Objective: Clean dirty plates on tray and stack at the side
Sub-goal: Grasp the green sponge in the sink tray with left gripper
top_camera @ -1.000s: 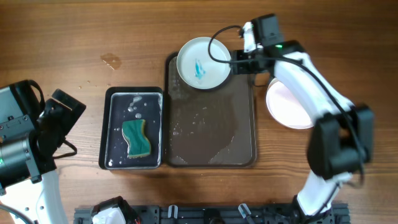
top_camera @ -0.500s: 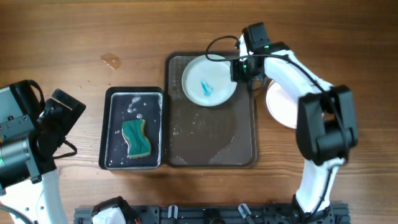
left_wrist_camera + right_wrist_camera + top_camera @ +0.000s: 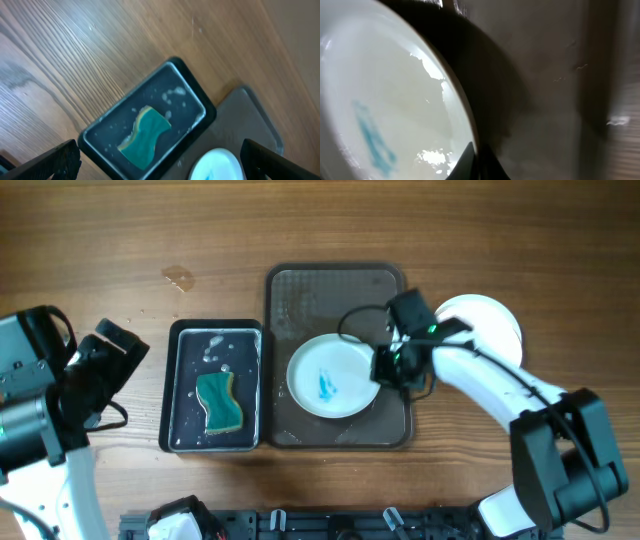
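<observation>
A white plate [image 3: 333, 376] with a teal smear lies on the near half of the dark tray [image 3: 335, 295]. My right gripper [image 3: 385, 367] is shut on this plate's right rim. In the right wrist view the fingers [image 3: 470, 159] pinch the edge of the plate [image 3: 380, 100] just above the tray [image 3: 545, 75]. A second white plate [image 3: 490, 320] rests on the table right of the tray, partly hidden by my right arm. My left gripper [image 3: 110, 365] hangs open and empty left of the basin. The left wrist view takes in the plate [image 3: 215, 167] and tray [image 3: 240, 125].
A glossy black basin [image 3: 190, 350] holding water and a green sponge [image 3: 219, 402] stands against the tray's left side; the left wrist view shows the sponge [image 3: 147, 135] too. A few water drops [image 3: 178, 277] sit on the wood at far left.
My right gripper shut on the smeared plate's rim and pulled it from the tray's far end to the near half. The arm swung down, uncovering the plate on the table. Left arm barely shifted.
</observation>
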{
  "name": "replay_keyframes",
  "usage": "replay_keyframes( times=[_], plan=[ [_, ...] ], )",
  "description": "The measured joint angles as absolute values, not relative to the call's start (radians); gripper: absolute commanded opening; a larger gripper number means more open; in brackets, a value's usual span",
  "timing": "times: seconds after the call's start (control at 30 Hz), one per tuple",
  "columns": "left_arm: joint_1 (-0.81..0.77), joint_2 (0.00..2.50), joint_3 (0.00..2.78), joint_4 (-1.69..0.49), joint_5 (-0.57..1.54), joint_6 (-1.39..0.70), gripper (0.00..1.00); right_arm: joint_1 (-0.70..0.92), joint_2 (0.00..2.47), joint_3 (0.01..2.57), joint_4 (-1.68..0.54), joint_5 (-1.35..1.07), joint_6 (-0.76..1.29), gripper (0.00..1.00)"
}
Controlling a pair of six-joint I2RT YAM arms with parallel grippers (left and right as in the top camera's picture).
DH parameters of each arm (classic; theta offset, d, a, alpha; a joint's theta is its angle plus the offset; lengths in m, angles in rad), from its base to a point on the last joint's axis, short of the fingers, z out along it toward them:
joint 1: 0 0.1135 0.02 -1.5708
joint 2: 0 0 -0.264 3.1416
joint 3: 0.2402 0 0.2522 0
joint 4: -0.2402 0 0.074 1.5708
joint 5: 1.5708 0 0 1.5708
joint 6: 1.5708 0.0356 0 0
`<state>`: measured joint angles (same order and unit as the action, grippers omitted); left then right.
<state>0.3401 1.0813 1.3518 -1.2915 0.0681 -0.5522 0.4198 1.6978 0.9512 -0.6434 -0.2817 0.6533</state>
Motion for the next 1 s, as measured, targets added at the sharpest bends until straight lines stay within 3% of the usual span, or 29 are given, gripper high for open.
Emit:
replay_keyframes(
  times=[0.03, 0.1, 0.27, 0.47, 0.53, 0.67, 0.77, 0.93, 1.0],
  plan=[
    [0.33, 1.1, 1.354, -1.312, 0.077, -0.548, 0.86, 0.435, 1.698, 0.929, -0.615, -0.279, 0.691, 0.34],
    [0.287, 1.153, 1.356, -1.351, 0.093, -0.516, 0.81, 0.445, 1.698, 0.916, -0.603, -0.268, 0.73, 0.4],
    [0.164, 1.28, 1.32, -1.354, 0.112, -0.466, 0.75, 0.445, 1.665, 0.918, -0.64, -0.218, 0.671, 0.45],
    [0.071, 1.402, 1.116, -1.192, 0.103, -0.48, 0.63, 0.445, 1.46, 0.947, -0.686, -0.178, 0.507, 0.47],
    [0.066, 1.452, 1.035, -1.126, 0.103, -0.501, 0.43, 0.445, 1.404, 0.951, -0.688, -0.175, 0.476, 0.49],
    [0.064, 1.555, 0.922, -0.975, 0.114, -0.522, 0.29, 0.445, 1.377, 0.951, -0.688, -0.175, 0.454, 0.49],
    [0.044, 1.608, 0.885, -0.881, 0.119, -0.515, 0.04, 0.445, 1.377, 0.951, -0.687, -0.175, 0.447, 0.49],
    [-0.006, 1.621, 0.893, -0.875, 0.102, -0.509, 0.08, 0.445, 1.377, 0.951, -0.688, -0.175, 0.447, 0.49],
    [-0.007, 1.621, 0.939, -0.968, 0.103, -0.511, 0.28, 0.445, 1.377, 0.951, -0.688, -0.175, 0.447, 0.49]
  ],
)
